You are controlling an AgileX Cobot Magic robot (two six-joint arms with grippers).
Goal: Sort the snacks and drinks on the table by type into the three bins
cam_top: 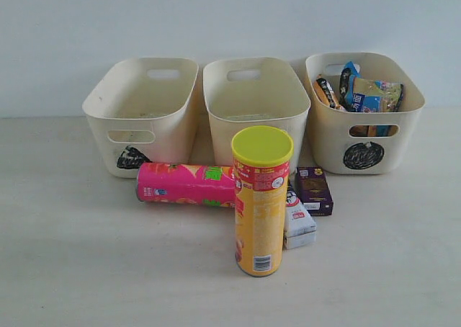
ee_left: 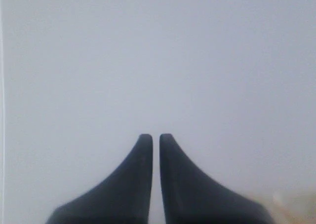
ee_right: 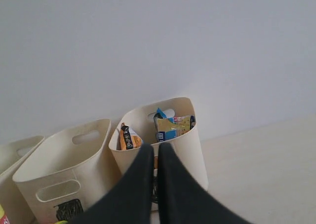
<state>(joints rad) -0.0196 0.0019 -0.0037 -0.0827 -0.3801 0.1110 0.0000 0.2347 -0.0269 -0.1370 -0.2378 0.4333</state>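
Note:
A yellow chip tube (cam_top: 261,201) with a yellow lid stands upright at the table's middle front. Behind it a pink tube (cam_top: 186,184) lies on its side. A white-and-blue carton (cam_top: 299,222) and a dark purple carton (cam_top: 314,190) lie just right of the yellow tube. Three cream bins stand at the back: left bin (cam_top: 144,114), middle bin (cam_top: 253,104), right bin (cam_top: 364,111). The right bin (ee_right: 163,135) holds the blue-white bag (cam_top: 364,93) and orange-brown bag (cam_top: 325,91). Neither gripper shows in the exterior view. My left gripper (ee_left: 155,137) is shut, facing a blank wall. My right gripper (ee_right: 155,147) is shut, empty, in front of the right bin.
A plain pale wall rises behind the bins. The left and middle bins look empty inside. The pale tabletop (cam_top: 86,269) stretches around the tubes and cartons.

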